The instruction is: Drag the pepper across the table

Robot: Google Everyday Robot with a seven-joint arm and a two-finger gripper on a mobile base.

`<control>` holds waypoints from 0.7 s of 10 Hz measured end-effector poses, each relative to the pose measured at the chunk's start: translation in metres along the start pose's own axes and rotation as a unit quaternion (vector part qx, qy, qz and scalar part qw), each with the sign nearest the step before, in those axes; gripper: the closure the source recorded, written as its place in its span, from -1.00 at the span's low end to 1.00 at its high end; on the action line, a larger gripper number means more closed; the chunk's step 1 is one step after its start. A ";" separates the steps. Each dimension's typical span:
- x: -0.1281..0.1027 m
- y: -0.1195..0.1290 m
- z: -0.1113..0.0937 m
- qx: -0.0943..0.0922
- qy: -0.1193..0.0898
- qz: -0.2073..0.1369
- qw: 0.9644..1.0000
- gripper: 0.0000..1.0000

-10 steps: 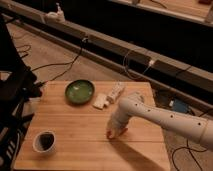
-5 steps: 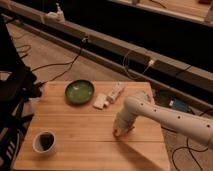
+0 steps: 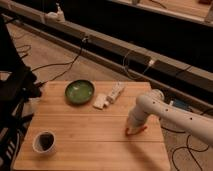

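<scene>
The pepper (image 3: pixel 137 130) is a small red-orange tapered thing lying on the light wooden table (image 3: pixel 85 132), near its right edge. My gripper (image 3: pixel 130 129) comes down from the white arm (image 3: pixel 165 109) at the right and sits right on the pepper's left end, touching the tabletop. The arm's wrist hides the fingers and part of the pepper.
A green bowl (image 3: pixel 79 92) stands at the back of the table. White packets (image 3: pixel 110 96) lie to its right. A white cup with dark contents (image 3: pixel 44 142) stands at the front left. A dark chair (image 3: pixel 15 95) is beside the table's left edge. Cables lie on the floor behind.
The gripper and arm have moved to the right across the table, and the pepper has moved right with them, closer to the right edge.
</scene>
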 end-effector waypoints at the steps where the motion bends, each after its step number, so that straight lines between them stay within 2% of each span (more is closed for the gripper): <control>1: 0.010 0.000 -0.004 0.002 -0.003 0.015 1.000 1.00; 3: 0.034 0.003 -0.011 0.005 -0.019 0.051 0.999 1.00; 7: 0.072 0.012 -0.012 0.003 -0.035 0.101 0.994 1.00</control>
